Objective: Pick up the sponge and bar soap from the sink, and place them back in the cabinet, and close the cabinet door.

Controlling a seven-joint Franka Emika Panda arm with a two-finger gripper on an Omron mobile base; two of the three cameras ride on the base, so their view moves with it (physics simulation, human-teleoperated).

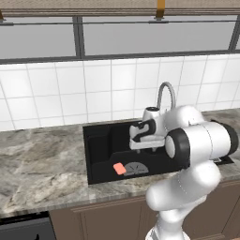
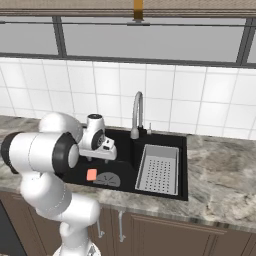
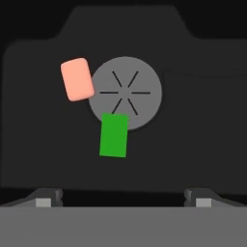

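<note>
White tiles and a window back the grey marbled tabletop [image 1: 37, 164]. Sponge [image 3: 114, 135] and soap [image 3: 76, 79] lie beside the drain [image 3: 126, 92] in the sink [image 1: 98, 140]. The claw [image 3: 120, 198], spread wide and empty, is best lowered squarely over the sponge, across its narrower width.

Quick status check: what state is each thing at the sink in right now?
sponge: flat on the sink floor, overlapping the drain's edge, ungrasped.
bar soap: flat beside the drain, ungrasped.
sink: dry-looking, faucet not running.
end effector: open, empty, above the sponge.
</note>
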